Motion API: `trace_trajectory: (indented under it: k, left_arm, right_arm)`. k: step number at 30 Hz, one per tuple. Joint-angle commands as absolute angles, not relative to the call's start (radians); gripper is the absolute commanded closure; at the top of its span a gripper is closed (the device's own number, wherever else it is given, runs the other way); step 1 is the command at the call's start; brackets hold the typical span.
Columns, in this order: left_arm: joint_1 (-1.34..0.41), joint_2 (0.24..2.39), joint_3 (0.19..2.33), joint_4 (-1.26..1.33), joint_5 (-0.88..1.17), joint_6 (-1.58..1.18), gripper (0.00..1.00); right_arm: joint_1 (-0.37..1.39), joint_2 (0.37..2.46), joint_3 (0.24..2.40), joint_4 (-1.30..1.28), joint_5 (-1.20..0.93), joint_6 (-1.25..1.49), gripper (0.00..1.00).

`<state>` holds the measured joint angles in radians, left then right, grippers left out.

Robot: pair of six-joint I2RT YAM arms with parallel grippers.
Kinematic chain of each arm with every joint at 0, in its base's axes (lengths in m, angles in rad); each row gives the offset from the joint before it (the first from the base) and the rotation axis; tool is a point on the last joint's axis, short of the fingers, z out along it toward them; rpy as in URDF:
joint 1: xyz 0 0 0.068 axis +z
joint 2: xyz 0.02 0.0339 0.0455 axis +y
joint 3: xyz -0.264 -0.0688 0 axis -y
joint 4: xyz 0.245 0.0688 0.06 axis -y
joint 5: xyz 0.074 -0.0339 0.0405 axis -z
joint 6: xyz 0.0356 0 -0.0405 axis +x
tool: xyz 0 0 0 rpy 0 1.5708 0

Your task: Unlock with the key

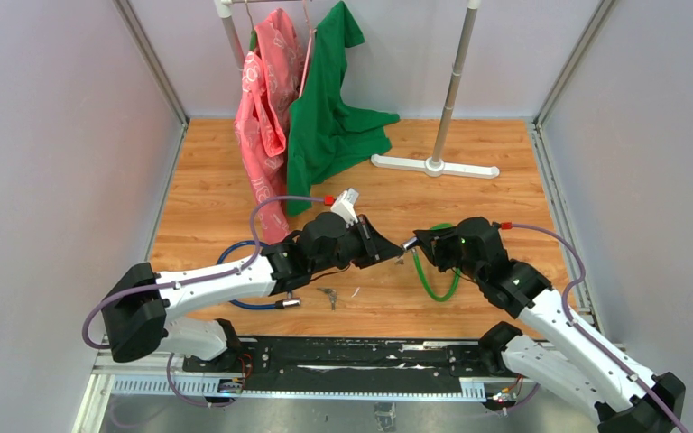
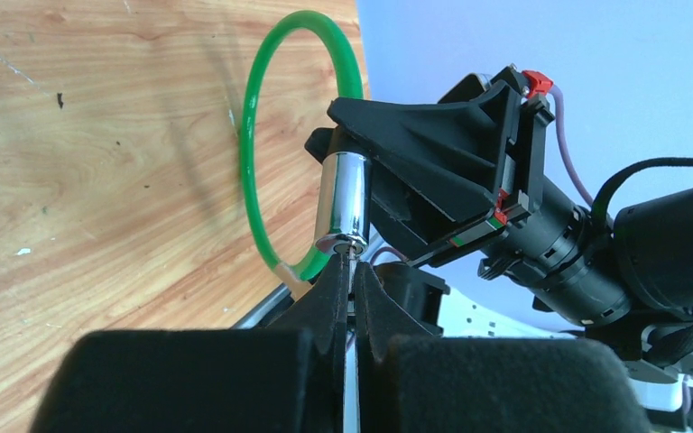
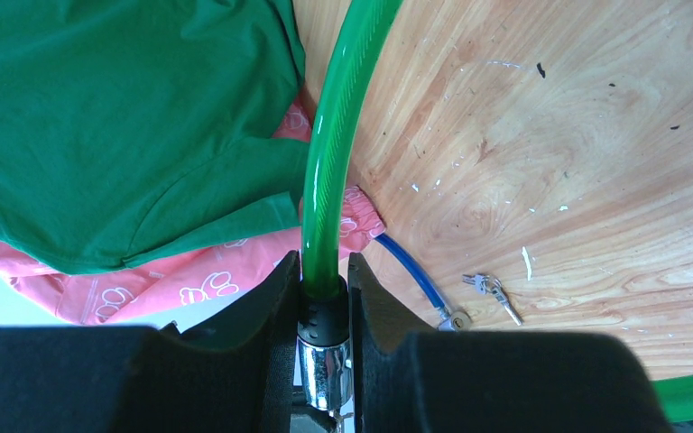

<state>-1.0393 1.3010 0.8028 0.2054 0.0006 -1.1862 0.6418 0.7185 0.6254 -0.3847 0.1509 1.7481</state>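
Both grippers meet over the wooden table. My right gripper is clamped on the chrome cylinder of the green cable lock; my left gripper pinches the key, its tip at the cylinder's keyhole end.

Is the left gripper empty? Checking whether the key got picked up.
No, the left gripper pinches the key, its tip at the chrome lock cylinder.

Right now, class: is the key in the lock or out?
In, tip at least: left claw presses key into the lock face; depth unclear.
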Motion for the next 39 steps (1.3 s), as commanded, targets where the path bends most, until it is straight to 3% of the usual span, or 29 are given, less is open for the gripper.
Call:
trace_trajectory:
  k: [1, 39]
  left_arm:
    - [-1.041, 1.324, 0.8, 0.196, -0.053, -1.254, 1.0]
    - [-1.089, 1.225, 0.703, 0.151, -0.205, -1.065, 1.0]
  right_arm:
    - [0.689, 0.697, 0.634, -0.29, 0.088, 1.755, 1.0]
    - [0.755, 0.788, 0.666, -0.385, 0.037, 1.719, 1.0]
